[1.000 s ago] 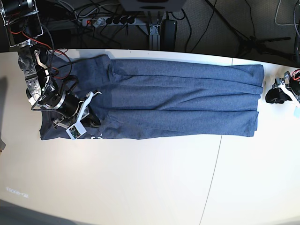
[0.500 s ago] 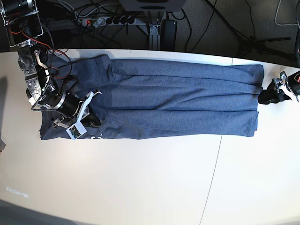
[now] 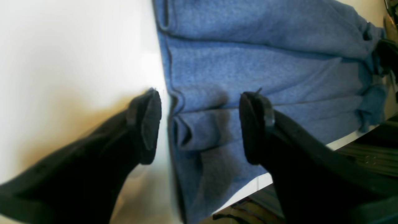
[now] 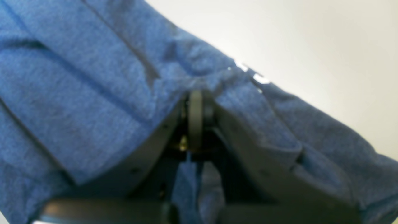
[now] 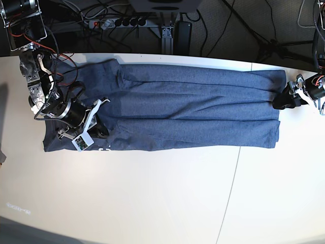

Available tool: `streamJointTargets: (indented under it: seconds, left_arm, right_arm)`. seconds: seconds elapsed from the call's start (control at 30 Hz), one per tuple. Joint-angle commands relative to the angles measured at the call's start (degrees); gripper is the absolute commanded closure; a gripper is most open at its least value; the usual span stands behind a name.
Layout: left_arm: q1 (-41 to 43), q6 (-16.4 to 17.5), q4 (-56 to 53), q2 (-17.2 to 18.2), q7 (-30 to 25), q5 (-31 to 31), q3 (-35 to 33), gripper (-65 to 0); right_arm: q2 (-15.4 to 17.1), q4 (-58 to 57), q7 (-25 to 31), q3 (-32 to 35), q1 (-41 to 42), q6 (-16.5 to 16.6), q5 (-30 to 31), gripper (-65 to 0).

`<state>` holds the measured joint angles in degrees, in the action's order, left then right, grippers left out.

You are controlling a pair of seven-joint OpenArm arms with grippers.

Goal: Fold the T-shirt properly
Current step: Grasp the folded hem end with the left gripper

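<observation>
Base view: T-shirt (image 5: 193, 109) lies lengthwise on white table (image 5: 152, 203).
Left gripper (image 3: 199, 124): jaws spread over hem edge.
Right gripper (image 4: 195, 93): pinching shirt fabric.

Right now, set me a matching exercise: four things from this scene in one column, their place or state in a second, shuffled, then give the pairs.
Things:
1. left gripper
2. right gripper
3. T-shirt
4. power strip

States or places:
A. on the floor behind the table
B. jaws shut, pinching blue fabric
C. spread lengthwise across the table, long folds along it
D. jaws wide open, straddling the shirt's end edge

Pairs: 1-D, 2-B, 3-C, 4-A
</observation>
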<state>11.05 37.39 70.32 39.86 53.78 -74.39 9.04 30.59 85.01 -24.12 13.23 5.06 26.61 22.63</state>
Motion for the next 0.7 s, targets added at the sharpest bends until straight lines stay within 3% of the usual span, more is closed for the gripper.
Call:
streamJointTargets:
  seconds: [0.0,0.27,0.67]
  left_arm:
    - [-0.44,2.03,-0.17,1.05,-0.04,-0.37,-0.35,-42.5]
    - [-4.35,2.05,-4.85,-0.2,-1.22,-0.31,-6.23,-42.5]
    - [-8.81,2.08,-7.72,-0.22,-1.25,1.14,-6.84,-42.3]
  right_arm:
    - [0.79,0.74,1.11,-0.63,0.79,2.8,0.28,0.0]
    - [0.81,0.74,1.07,-0.63,0.76,2.8,0.28,0.0]
    - [0.79,0.74,0.94,-0.63,0.79,2.8,0.31,0.0]
